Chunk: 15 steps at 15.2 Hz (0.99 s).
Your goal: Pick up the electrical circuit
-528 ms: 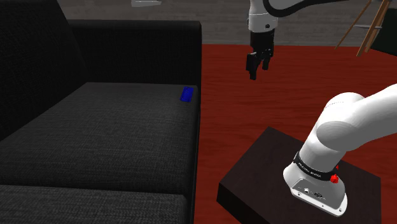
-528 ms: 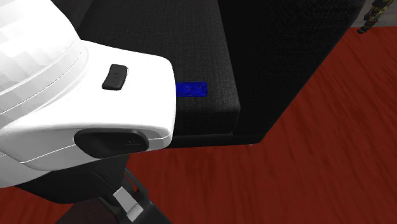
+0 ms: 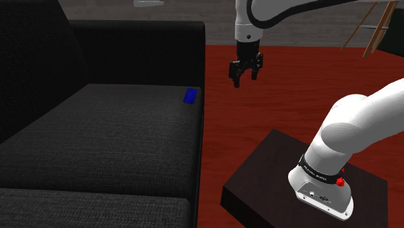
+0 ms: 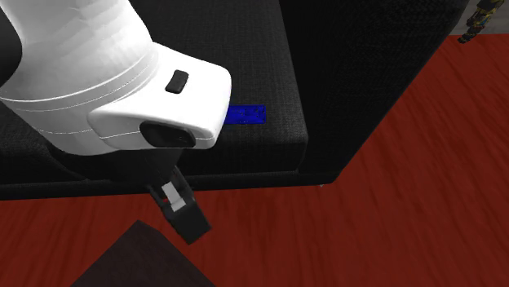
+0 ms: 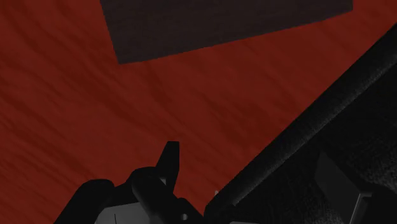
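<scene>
**Blue circuit lies on sofa while gripper hangs over floor**

Blue and flat, the circuit (image 3: 190, 96) lies on the seat of a black sofa (image 3: 116, 136), close to the seat edge that is nearest the fingers. The gripper (image 3: 245, 79) hangs in the air over the red floor (image 3: 223, 136), pointing down from the white arm (image 3: 349, 126). In the shoulder view the fingers (image 3: 235, 79) seem to stand a little apart, though they are small and dark there, and nothing is clasped between them.

The circuit sits lower than the fingertips and off to their side, toward the shoulder view's left, well apart from them. The sofa's upright flank and a strip of floor lie between it and the fingers. The dark stand (image 3: 259, 175) lies well below the fingers on their other side.

In the wrist view, floor runs under the fingers, with the stand's top beyond them and the sofa's textured edge close beside them. In the second exterior view the arm crosses in front of one end of the circuit, and the rest shows as a blue strip on the seat.
</scene>
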### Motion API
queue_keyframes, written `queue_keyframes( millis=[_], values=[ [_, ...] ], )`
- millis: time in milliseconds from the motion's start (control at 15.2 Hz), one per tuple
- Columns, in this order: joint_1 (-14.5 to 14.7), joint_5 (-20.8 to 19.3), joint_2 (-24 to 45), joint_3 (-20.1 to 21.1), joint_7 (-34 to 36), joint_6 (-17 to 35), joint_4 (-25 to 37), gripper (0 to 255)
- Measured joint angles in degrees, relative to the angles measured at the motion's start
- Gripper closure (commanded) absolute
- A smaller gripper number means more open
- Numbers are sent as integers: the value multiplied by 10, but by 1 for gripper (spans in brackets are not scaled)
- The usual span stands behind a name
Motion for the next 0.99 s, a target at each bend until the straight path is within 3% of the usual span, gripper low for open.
queue_keyframes(
  millis=[528, 990],
  values=[
    [-20, 51, 139, 61, 187, 128, 53, 0],
    [-41, 48, 275, 95, 345, 217, 142, 0]
  ],
)
